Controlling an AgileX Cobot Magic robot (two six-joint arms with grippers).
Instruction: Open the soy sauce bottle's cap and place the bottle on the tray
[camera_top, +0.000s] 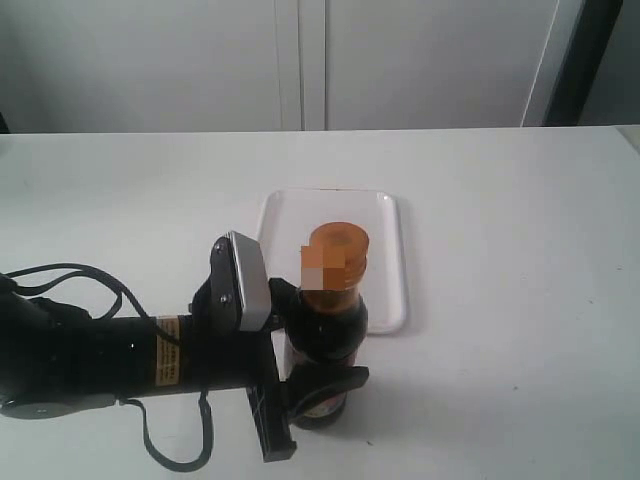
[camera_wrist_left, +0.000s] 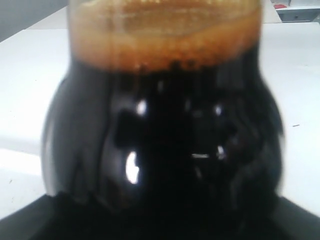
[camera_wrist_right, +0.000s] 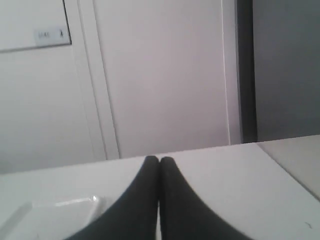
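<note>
White table (camera_top: 520, 250) takes up most of what we see. A black arm (camera_top: 90, 355) reaches in over it from the left. Next comes the tray (camera_top: 385, 250), lying flat on the table. The left gripper (camera_top: 315, 350) is clamped around the bottle (camera_top: 335, 320), with one finger on each side of its fat dark body. The bottle stands upright just in front of the tray edge nearest us, not on the tray. We cannot tell if its bottom touches the table. The orange cap (camera_top: 337, 245) sits on top of the neck. The right gripper (camera_wrist_right: 159, 165) shows only in its own wrist view. Its two black tips press together and hold nothing.
</note>
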